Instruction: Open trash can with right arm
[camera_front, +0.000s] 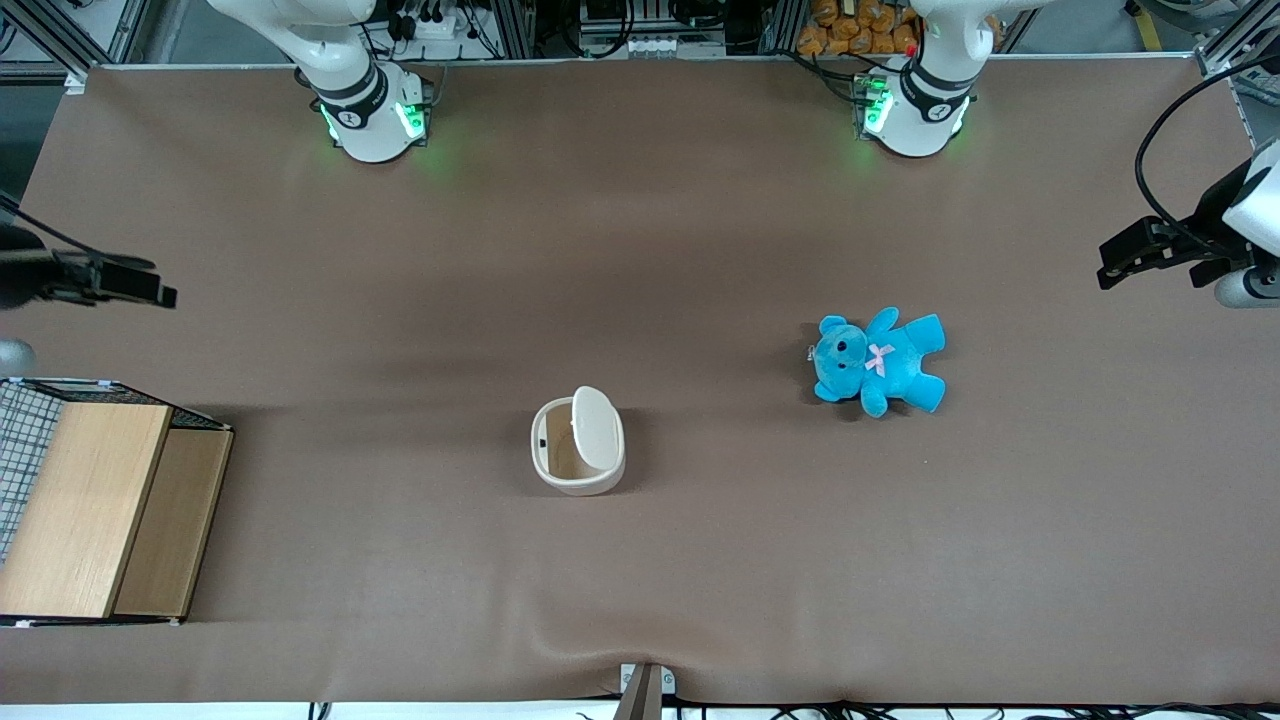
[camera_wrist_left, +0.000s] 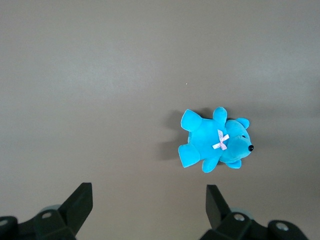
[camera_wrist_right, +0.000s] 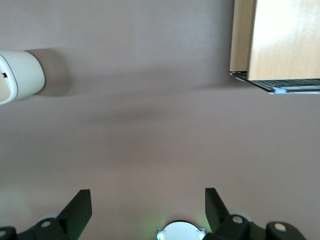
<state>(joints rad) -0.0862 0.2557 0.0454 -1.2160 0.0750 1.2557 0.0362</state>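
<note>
The cream-white trash can (camera_front: 578, 445) stands on the brown table near its middle, closer to the front camera than the arm bases. Its flat lid (camera_front: 596, 425) is tipped up on edge, and the tan inside shows beneath it. The right wrist view catches one rounded side of the trash can (camera_wrist_right: 17, 75). My right arm's gripper (camera_front: 145, 290) hangs above the table toward the working arm's end, well apart from the can and off to the side of the wooden box. In the wrist view the gripper (camera_wrist_right: 147, 207) is open, with bare table and part of a white arm base between its fingers.
A wooden box with wire mesh (camera_front: 100, 500) sits at the working arm's end of the table, and its corner shows in the wrist view (camera_wrist_right: 280, 40). A blue teddy bear (camera_front: 880, 362) lies toward the parked arm's end, also seen as the bear (camera_wrist_left: 215, 140).
</note>
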